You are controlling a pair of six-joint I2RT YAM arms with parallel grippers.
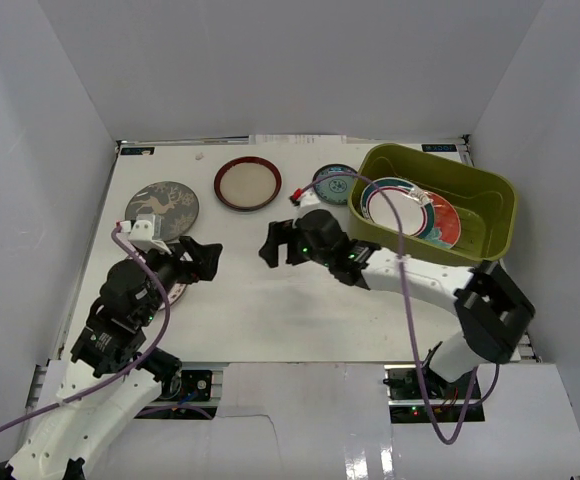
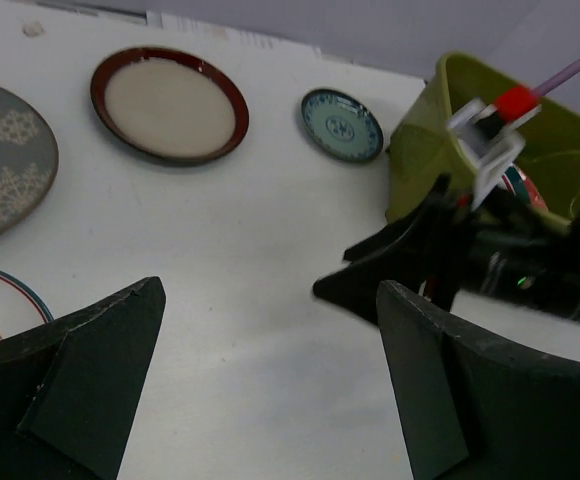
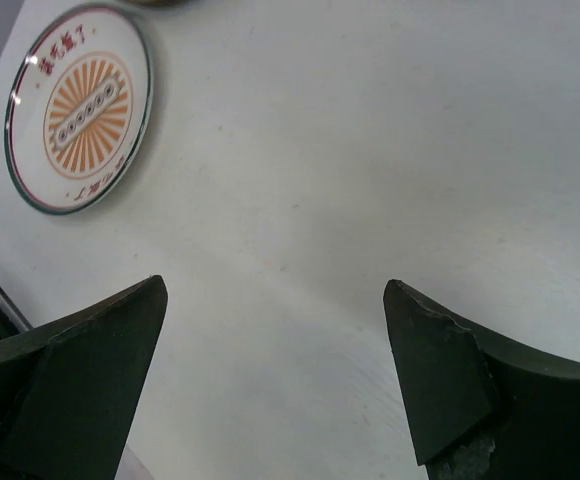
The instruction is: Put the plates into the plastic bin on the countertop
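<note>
White table (image 1: 270, 310) enclosed by plain white walls (image 1: 270, 60); olive-green bin (image 1: 490, 185) stands at the far right corner.

The bin holds a red-and-teal floral plate (image 1: 410, 210) leaning against its side; whether another plate lies under it cannot be told. Three plates sit on the table along the far edge, outside the bin: a small teal-rimmed plate (image 1: 332, 183) just beside the bin's left wall, a dark red-rimmed cream plate (image 1: 247, 184) in the middle, and a grey deer plate (image 1: 162, 207) at the left. An orange sunburst plate (image 3: 78, 108) lies nearer, mostly hidden under the left arm in the top view. The left end effector (image 2: 270, 380) is released, fingers spread, holding nothing. The right end effector (image 3: 270, 380) is likewise released and empty over mid-table, facing the left one without touching it.
</note>
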